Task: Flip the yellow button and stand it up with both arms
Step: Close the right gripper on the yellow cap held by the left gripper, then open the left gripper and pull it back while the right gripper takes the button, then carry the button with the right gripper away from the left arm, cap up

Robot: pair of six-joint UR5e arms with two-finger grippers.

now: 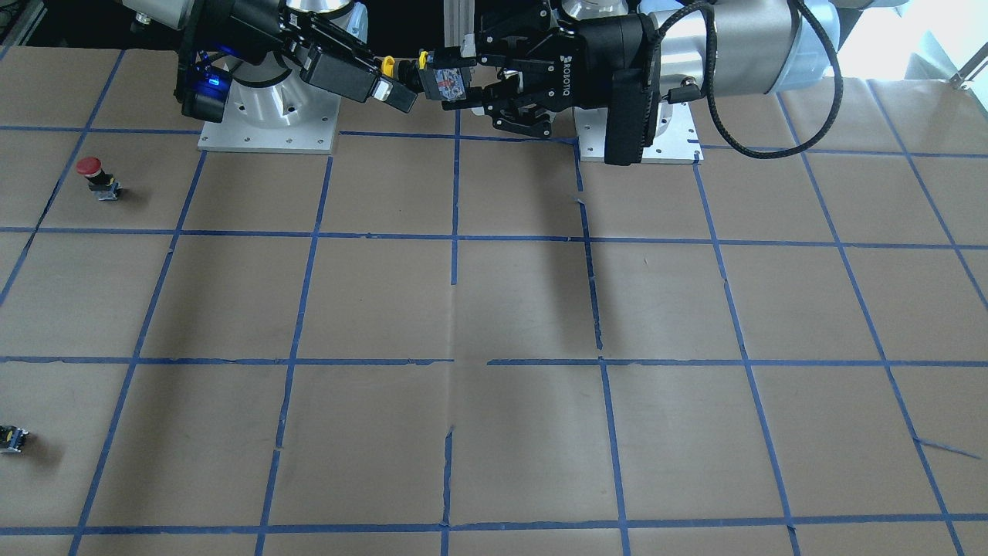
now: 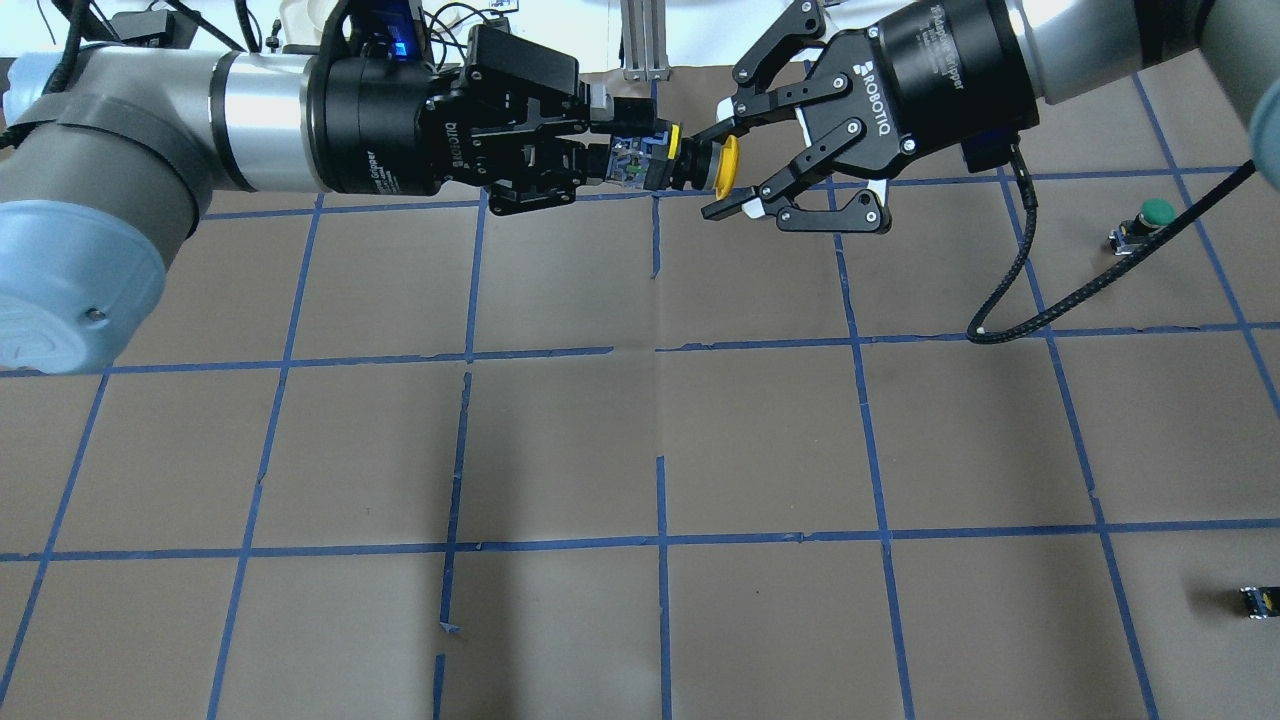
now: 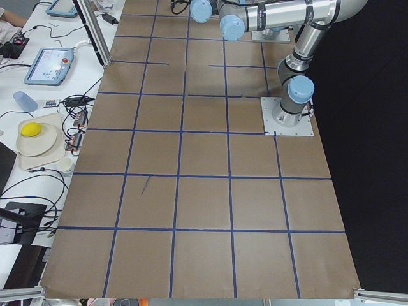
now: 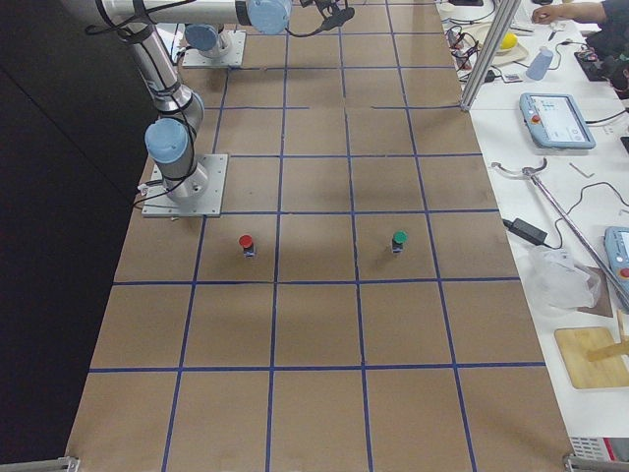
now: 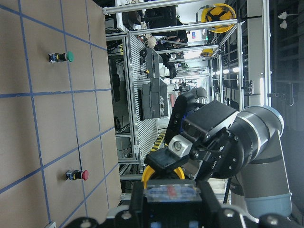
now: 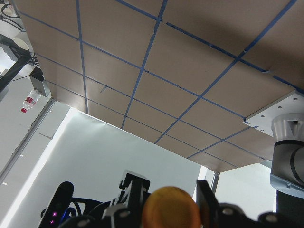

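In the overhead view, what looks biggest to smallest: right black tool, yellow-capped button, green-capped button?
1. Right black two-finger tool
2. Yellow-capped push-button
3. Green-capped push-button
2 and 3 unsure: yellow is raised nearer the camera.

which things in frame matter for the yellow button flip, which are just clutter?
In the job:
- yellow button
- left gripper, shut on its base
- right gripper, open around its cap

Lying about:
- red button
- green button

Red button [image 1: 94, 176] upright, green button [image 2: 1150, 215] upright, well apart.
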